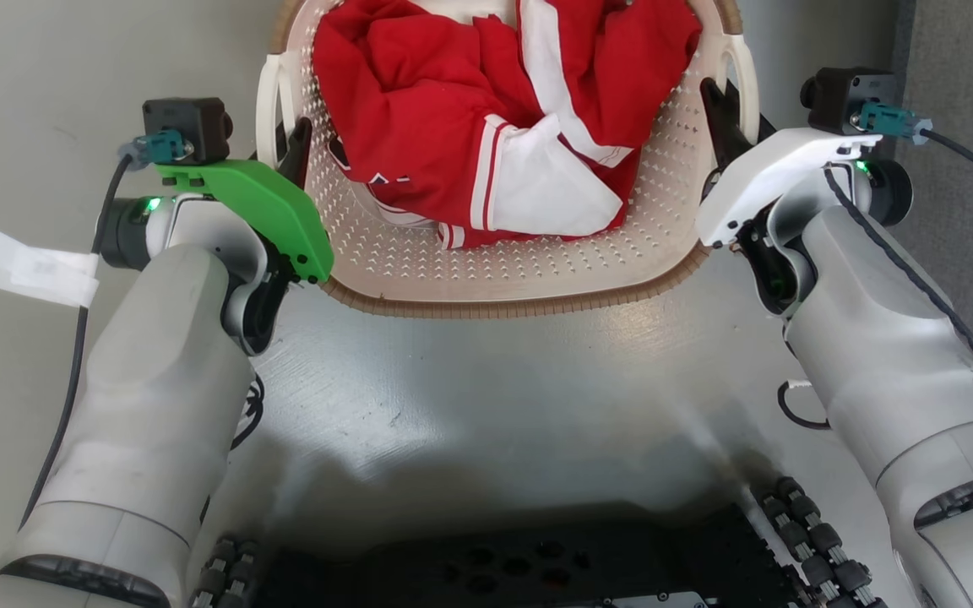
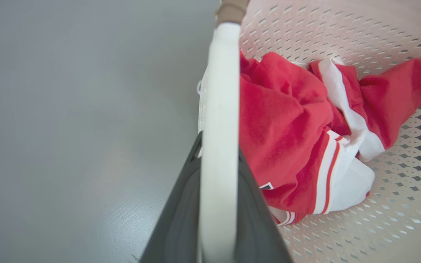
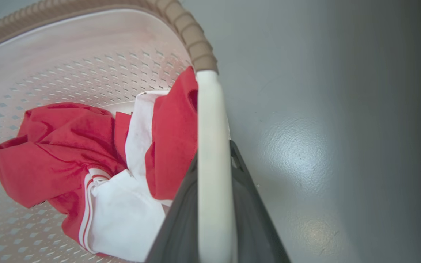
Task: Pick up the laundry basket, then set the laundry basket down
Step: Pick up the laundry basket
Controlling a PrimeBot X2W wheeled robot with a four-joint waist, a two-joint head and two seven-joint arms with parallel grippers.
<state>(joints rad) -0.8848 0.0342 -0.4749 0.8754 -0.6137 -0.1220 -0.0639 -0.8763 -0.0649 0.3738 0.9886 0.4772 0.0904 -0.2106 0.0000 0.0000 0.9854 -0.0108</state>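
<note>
Head view: laundry basket point(image 1: 529, 291) holding red-and-white clothes point(image 1: 453, 110), far centre between left gripper point(image 1: 294, 143) and right gripper point(image 1: 719, 105). Left wrist view: fingers point(image 2: 179, 219) clamped on left handle point(image 2: 219, 109). Right wrist view: fingers point(image 3: 254, 226) clamped on right handle point(image 3: 212, 164), grey floor point(image 3: 323, 109) beyond.

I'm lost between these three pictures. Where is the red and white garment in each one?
Head view: red and white garment, top centre, inside the laundry basket.
Left wrist view: right of centre, beside the left handle.
Right wrist view: left of centre, beside the right handle.
Shared landmark: the basket's brown rim.
</note>
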